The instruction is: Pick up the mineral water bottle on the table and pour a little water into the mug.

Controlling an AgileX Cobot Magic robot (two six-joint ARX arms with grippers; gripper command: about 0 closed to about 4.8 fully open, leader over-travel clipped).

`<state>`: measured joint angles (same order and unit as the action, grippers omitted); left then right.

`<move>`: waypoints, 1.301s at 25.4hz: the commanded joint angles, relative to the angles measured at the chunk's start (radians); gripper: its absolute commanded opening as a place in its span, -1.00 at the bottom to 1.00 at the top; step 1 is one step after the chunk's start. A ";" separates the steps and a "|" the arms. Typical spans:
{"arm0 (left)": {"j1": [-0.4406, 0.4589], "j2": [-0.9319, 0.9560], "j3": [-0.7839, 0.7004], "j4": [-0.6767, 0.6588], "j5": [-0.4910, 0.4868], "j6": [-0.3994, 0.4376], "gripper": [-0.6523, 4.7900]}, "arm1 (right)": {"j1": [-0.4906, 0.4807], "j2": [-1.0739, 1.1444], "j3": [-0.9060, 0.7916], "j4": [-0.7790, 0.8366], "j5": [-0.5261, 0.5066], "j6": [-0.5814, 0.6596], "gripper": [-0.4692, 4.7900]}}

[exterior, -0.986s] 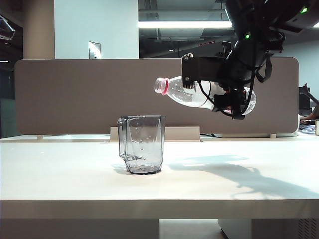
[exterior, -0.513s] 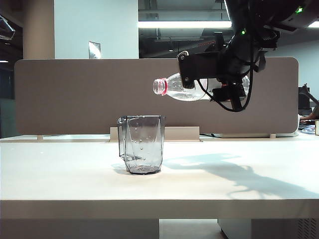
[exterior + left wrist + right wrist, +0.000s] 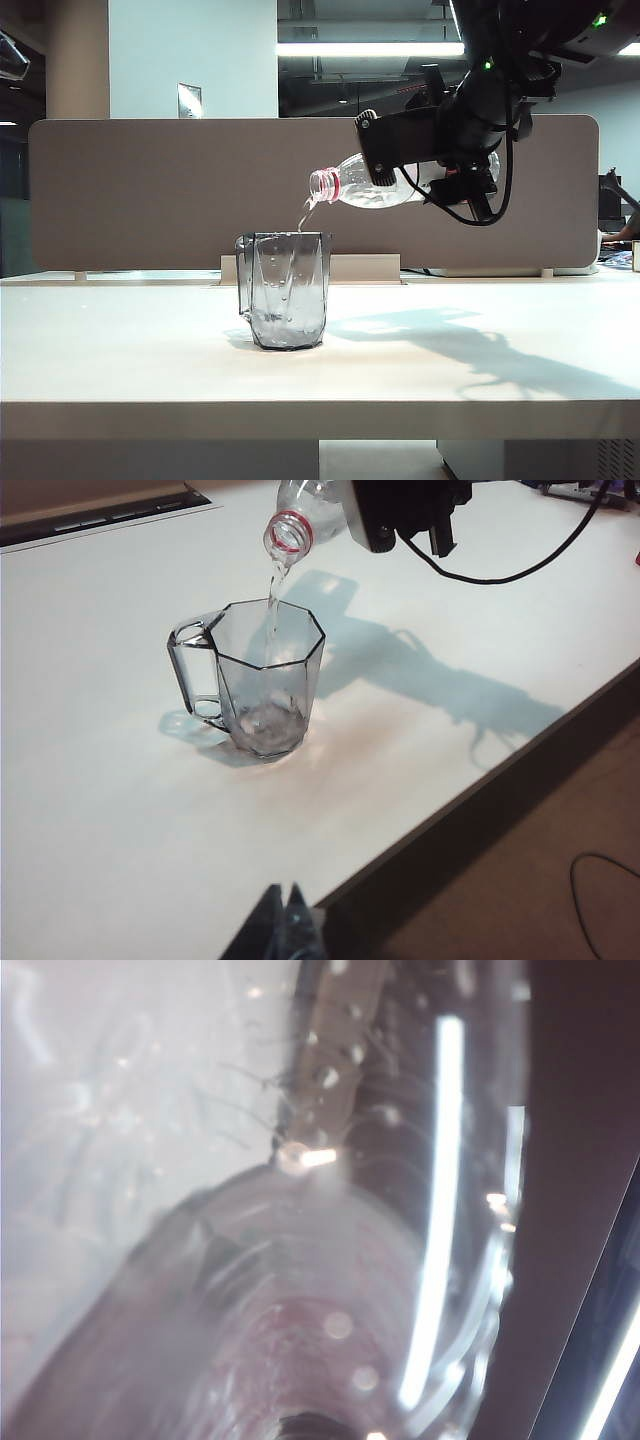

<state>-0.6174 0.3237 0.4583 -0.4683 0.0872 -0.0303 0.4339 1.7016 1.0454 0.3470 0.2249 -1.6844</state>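
Mineral water bottle (image 3: 375, 183) tipped mouth-down, long axis near level, neck directly above mug (image 3: 286, 289) rim; thin water (image 3: 304, 215) stream falling inside. Clamped around its body by right gripper (image 3: 400, 150). Left gripper (image 3: 283, 925) near table (image 3: 150, 360) edge, fingertips together, idle. Next: roll mouth upward.

You see the mineral water bottle (image 3: 300, 515) tilted over the mug (image 3: 260, 680), water (image 3: 274, 585) streaming into it; the left gripper (image 3: 283, 925) tips meet.

Clear mineral water bottle (image 3: 365, 183) with a red neck ring; smoky-grey transparent mug (image 3: 289, 289); colourless water (image 3: 274, 598); white table (image 3: 150, 360); black right hand (image 3: 400, 145).
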 commanded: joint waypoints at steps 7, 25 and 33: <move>-0.001 -0.001 0.001 0.010 0.003 0.004 -0.78 | 0.002 -0.007 0.007 0.067 -0.002 0.001 0.22; -0.001 -0.001 0.001 0.010 0.005 0.004 -0.78 | 0.043 -0.007 0.005 0.030 -0.021 0.317 0.22; -0.001 -0.001 0.001 0.010 0.003 0.004 -0.78 | 0.045 -0.007 0.004 -0.057 -0.031 0.775 0.22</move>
<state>-0.6174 0.3237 0.4583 -0.4683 0.0875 -0.0303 0.4770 1.7012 1.0447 0.2878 0.2054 -1.0706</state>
